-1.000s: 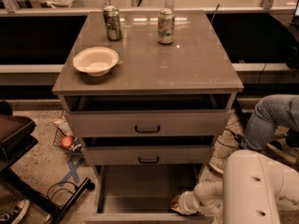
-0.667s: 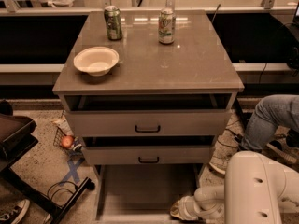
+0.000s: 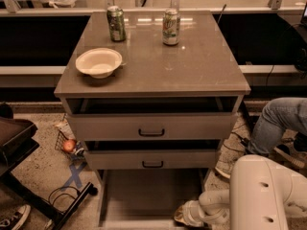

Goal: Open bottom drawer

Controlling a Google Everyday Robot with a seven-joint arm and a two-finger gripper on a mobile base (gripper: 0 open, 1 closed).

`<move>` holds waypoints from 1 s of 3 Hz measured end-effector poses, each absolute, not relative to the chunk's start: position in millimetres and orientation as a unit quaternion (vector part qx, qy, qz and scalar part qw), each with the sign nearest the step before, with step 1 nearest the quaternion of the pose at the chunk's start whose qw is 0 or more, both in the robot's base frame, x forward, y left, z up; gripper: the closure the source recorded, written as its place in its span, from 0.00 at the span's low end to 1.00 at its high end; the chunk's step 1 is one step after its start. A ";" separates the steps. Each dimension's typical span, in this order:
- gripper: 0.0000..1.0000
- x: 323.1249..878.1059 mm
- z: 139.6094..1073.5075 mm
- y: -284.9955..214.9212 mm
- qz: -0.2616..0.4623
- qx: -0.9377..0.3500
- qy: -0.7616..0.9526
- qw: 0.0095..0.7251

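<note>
The bottom drawer (image 3: 148, 195) of the grey-taupe cabinet is pulled far out toward the camera. Its plain grey inner tray shows empty, and its front and handle lie at or below the frame's bottom edge. My gripper (image 3: 184, 215) is low at the drawer's front right corner, at the end of my white arm (image 3: 266, 195). The middle drawer (image 3: 152, 160) and the top drawer (image 3: 151, 127), each with a black bar handle, stand slightly open above it.
On the cabinet top stand a white bowl (image 3: 98, 62) and two cans (image 3: 116, 24) (image 3: 171, 27). A person's jeans-clad leg (image 3: 278, 121) is at the right. A black stand base (image 3: 43, 200), cables and a small basket (image 3: 69, 145) lie on the floor at the left.
My gripper has moved a little toward the camera and to the left at the drawer's front right corner, and the bottom drawer has come slightly further out.
</note>
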State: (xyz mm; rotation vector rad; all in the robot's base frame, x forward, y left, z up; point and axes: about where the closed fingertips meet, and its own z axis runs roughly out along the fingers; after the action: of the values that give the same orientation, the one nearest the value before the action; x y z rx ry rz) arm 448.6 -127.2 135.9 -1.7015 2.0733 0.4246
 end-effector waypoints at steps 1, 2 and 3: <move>0.36 447.6 135.1 -125.8 0.154 -0.613 0.746 0.211; 0.13 446.7 134.4 -124.5 0.155 -0.613 0.746 0.211; 0.00 445.7 133.6 -123.1 0.157 -0.613 0.745 0.210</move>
State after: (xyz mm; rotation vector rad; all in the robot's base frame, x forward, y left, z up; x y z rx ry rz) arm 445.7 -123.1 133.6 -1.7040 2.0720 0.4352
